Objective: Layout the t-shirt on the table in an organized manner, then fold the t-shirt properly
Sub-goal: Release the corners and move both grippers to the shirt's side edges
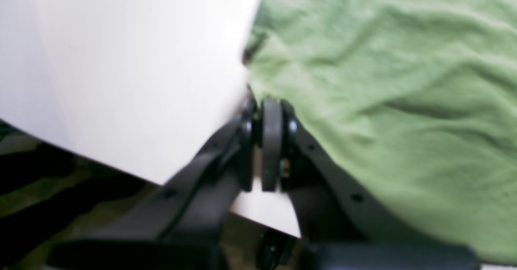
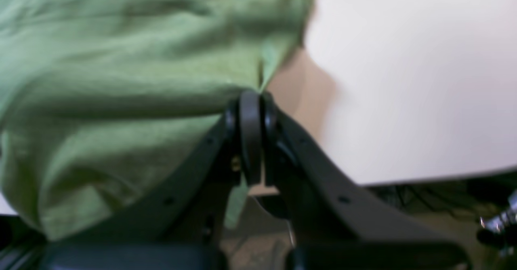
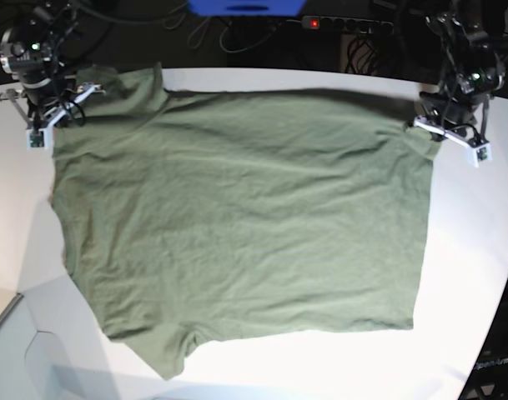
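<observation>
Pinching only thin hem: left tool (image 1: 271,107) is clenched on the t-shirt (image 3: 237,225) at the upper right of the base view, right tool (image 2: 251,100) clenched on its edge at upper left. Shirt lies spread across the bench (image 3: 479,275), wrinkled, one sleeve poking out at lower left. Watch it: both grips sit right at the cloth's edge, so an uneven pull could slip a corner free or drag fabric off the far rim.

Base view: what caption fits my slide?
Two arms pinch the far corners of the green t-shirt spread on the white table.
</observation>
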Robot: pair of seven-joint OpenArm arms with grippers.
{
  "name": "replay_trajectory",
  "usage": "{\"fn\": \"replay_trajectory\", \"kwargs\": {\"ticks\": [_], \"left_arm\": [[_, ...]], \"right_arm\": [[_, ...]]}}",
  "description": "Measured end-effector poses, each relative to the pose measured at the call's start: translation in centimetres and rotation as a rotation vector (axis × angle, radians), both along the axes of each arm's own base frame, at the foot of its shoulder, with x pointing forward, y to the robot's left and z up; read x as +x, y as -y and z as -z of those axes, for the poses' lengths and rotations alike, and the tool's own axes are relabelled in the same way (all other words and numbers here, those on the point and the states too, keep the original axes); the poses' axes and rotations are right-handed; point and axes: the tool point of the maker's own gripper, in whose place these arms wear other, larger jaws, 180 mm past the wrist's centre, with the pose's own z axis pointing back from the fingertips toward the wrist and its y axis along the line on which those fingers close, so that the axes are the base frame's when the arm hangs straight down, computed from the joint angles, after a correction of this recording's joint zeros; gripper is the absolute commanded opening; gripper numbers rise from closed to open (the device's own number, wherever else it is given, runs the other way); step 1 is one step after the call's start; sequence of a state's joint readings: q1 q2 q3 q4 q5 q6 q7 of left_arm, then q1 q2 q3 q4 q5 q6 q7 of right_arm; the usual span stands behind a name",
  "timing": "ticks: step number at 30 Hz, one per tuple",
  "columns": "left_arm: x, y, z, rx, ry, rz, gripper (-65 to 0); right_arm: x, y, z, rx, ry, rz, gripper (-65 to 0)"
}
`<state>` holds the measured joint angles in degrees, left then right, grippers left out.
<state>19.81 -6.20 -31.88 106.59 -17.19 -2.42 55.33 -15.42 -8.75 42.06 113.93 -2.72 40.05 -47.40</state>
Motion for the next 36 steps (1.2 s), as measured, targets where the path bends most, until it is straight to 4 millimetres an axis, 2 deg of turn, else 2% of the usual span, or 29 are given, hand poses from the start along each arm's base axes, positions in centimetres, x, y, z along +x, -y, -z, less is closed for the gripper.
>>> {"fn": "replay_trajectory", "kwargs": {"ticks": [3, 9, 19, 22, 30, 36], "left_arm": [[-0.2, -0.8, -0.2, 0.009, 0.005, -0.026, -64.8], [0.1, -0.7, -0.3, 0.007, 0.013, -0.025, -64.8], [2.6, -0.7, -2.1, 0.01, 0.081, -0.024, -64.8], [4.4, -0.8, -3.4, 0.011, 0.14, -0.024, -64.8], [6.3, -0.8, -4.8, 0.006, 0.195, -0.026, -64.8], [6.0, -1.0, -3.0, -0.015, 0.146, -0.042, -64.8]], "right_arm": [[1.1, 0.5, -0.8, -0.003, 0.039, 0.016, -65.0], [2.4, 0.3, -1.4, -0.003, 0.072, 0.009, -65.0], [3.6, -0.1, -1.9, 0.004, 0.097, -0.002, -65.0], [4.6, -0.9, -2.3, 0.013, 0.121, -0.023, -65.0], [8.9, -2.2, -3.3, 0.068, 0.204, -0.046, -65.0], [10.4, -2.3, -1.2, 0.123, 0.169, -0.046, -65.0]]}}
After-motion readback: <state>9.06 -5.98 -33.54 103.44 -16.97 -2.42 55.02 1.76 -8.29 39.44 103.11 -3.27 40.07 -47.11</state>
